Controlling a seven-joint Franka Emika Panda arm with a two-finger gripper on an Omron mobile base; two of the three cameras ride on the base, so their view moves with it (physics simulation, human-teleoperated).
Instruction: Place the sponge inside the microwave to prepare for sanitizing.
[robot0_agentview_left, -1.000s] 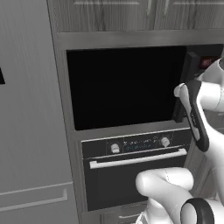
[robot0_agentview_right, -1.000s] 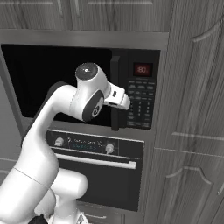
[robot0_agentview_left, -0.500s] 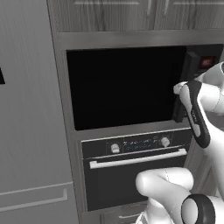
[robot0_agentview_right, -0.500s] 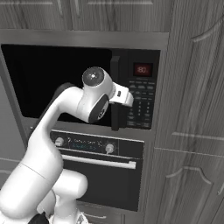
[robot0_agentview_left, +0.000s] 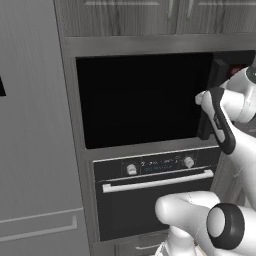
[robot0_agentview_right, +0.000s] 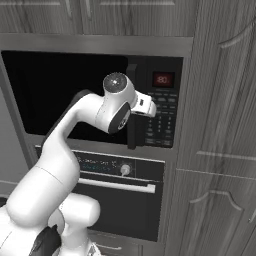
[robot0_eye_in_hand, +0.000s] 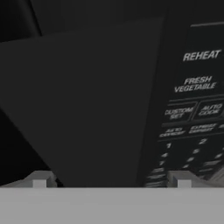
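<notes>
The microwave (robot0_agentview_right: 65, 90) is a black built-in box with a wide dark door and a button panel (robot0_agentview_right: 162, 112) under a red display. The door is shut, and its dark upright handle stands a little forward at the right edge. My gripper (robot0_agentview_right: 146, 106) is at that edge, in front of the panel, and it is open with nothing between its fingers. In the hand view the gripper (robot0_eye_in_hand: 111, 181) faces the dark door (robot0_eye_in_hand: 87, 109), with the panel's labelled buttons (robot0_eye_in_hand: 197, 83) to the right. From the left base view, the gripper (robot0_agentview_left: 202, 99) hangs at the door's right side. The sponge is out of view.
Below the microwave sits a black oven (robot0_agentview_left: 150, 200) with knobs and a silver bar handle (robot0_agentview_left: 157, 181). A tall grey fridge front (robot0_agentview_left: 35, 150) stands to the left. Wooden cabinet doors (robot0_agentview_right: 220, 150) fill the right side and run above.
The arm's upper joint has swung slightly to the right in the right base view. The hand stays at the door's right edge, jaws still open.
</notes>
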